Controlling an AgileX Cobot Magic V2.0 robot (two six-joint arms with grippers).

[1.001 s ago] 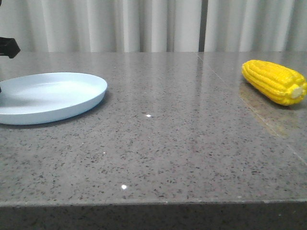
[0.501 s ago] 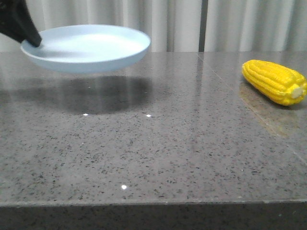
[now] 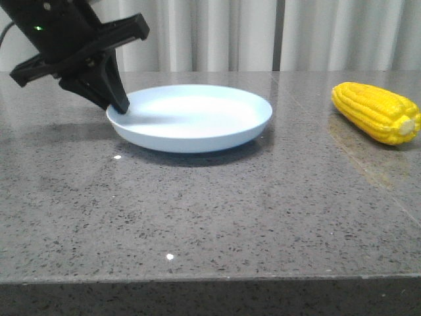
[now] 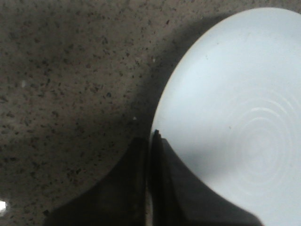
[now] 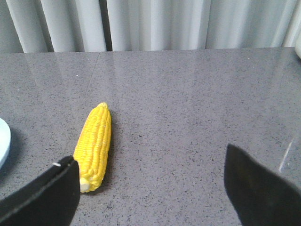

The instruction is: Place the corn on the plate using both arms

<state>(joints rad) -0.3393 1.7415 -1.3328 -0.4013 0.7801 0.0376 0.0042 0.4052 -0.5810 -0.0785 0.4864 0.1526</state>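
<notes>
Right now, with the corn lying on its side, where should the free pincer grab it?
Around the middle of the corn, coming down from above with the fingers across its width. It lies flat on the table with nothing beside it, and the open right pincer looks wide enough to span it.

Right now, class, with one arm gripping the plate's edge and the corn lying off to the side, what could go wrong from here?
1. The left end effector pinches only the plate's rim, so the plate could tilt or skid on release.
2. The corn is round and glossy and lies apart from the plate; it might roll or slip when the open right end effector closes on it.
</notes>
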